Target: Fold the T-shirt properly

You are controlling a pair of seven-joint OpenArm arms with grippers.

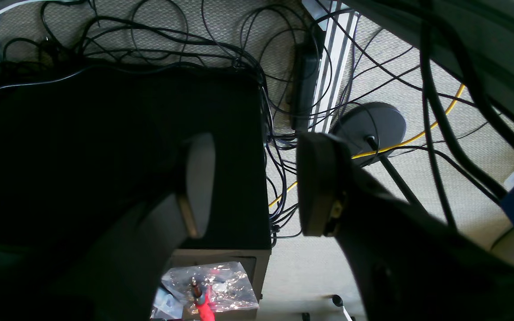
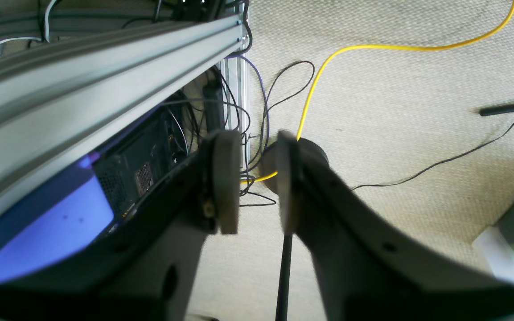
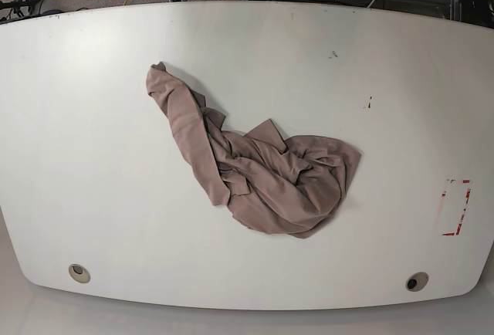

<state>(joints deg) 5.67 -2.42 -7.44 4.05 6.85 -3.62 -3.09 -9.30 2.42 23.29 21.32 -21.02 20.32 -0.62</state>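
The T-shirt point(image 3: 262, 173), mauve-brown and plain, lies crumpled in a heap on the white table point(image 3: 93, 157), with one long twisted part reaching toward the far left. Neither wrist view shows the shirt. In the left wrist view my left gripper point(image 1: 257, 183) hangs off the table over the floor, its pads wide apart with nothing between them. My right gripper point(image 2: 259, 183) also points at the floor beyond the table, its pads a narrow gap apart and holding nothing.
Two grommet holes point(image 3: 78, 273) point(image 3: 417, 282) sit near the table's front edge, and a red-marked rectangle point(image 3: 455, 208) is at the right. Below the grippers are carpet, a yellow cable point(image 2: 372, 47), tangled black cables point(image 1: 158, 40), a dark box point(image 1: 105, 147) and an aluminium rail point(image 2: 105, 58).
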